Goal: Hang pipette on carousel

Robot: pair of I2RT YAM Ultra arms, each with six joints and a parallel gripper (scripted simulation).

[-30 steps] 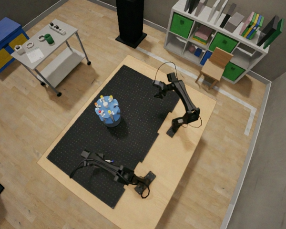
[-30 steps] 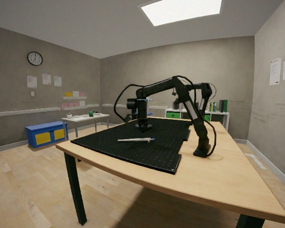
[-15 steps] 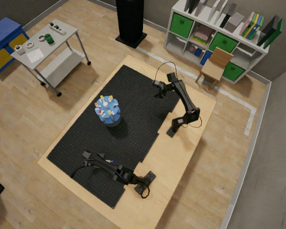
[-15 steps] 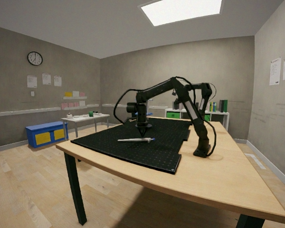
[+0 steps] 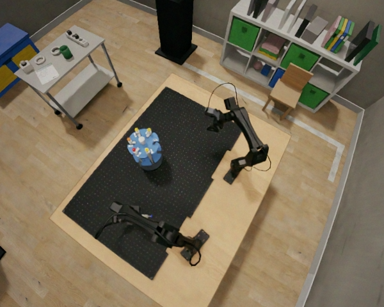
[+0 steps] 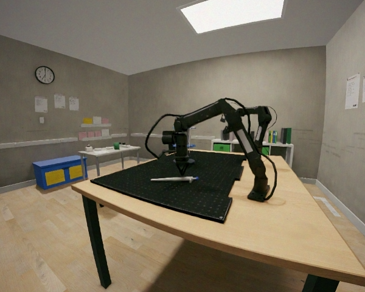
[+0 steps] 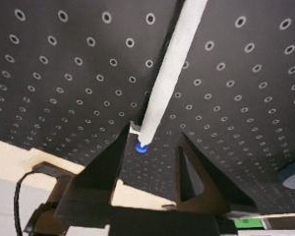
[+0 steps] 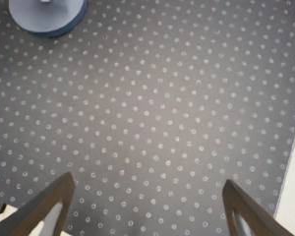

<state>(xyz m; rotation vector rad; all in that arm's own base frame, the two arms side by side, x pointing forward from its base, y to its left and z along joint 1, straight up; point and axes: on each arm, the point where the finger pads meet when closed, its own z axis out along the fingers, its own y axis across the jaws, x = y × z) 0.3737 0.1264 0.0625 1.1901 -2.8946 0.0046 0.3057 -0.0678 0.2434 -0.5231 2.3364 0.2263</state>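
The pipette [image 5: 146,215] [image 6: 173,179] [image 7: 167,79] lies on the black perforated mat, white with a blue push button [image 7: 142,147]. Its finger hook [image 7: 135,128] points sideways in the left wrist view. The print on the button is not readable. My left gripper [image 6: 182,173] [image 7: 154,130] is part-open and empty, pointing down just above the pipette's body near the button end. The blue carousel [image 5: 152,140] [image 8: 46,16] stands at the mat's far side, with several pipettes hanging on it, topped yellow, red and orange. Its volume marks are not readable. My right gripper [image 5: 213,127] [image 8: 147,181] is open and empty, high above the mat.
The black mat [image 5: 182,165] [image 6: 207,201] lies on the wooden table [image 5: 232,204] [image 6: 271,229]. The carousel's round base [image 7: 294,175] shows at the right edge of the left wrist view. The left arm reaches over the pipette and hides part of it in the top view.
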